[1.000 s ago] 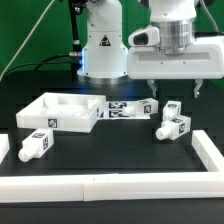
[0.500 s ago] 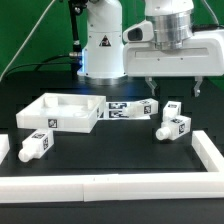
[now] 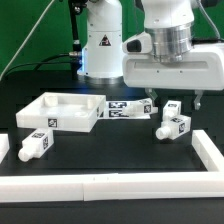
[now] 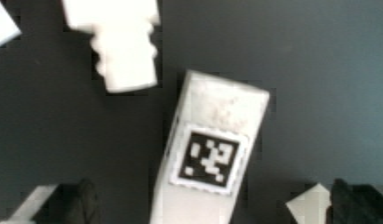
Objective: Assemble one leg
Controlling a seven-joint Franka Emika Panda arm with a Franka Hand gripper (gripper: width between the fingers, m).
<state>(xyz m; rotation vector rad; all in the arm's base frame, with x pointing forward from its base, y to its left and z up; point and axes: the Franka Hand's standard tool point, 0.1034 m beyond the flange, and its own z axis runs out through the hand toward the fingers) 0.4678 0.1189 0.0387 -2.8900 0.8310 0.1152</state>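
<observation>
The claw [image 3: 174, 99], spread and empty, has been lowered; a leg [image 4: 214, 140] is now framed beneath it, between its jaws. Grasping seems imminent.

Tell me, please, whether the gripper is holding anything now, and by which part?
Nothing is held. The gripper is open above a leg, not touching it.

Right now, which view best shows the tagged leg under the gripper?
The wrist view: the leg lies large in frame, tag facing the camera, slightly blurred. The exterior view shows only small legs below the open gripper; which one it is, I cannot tell.
</observation>
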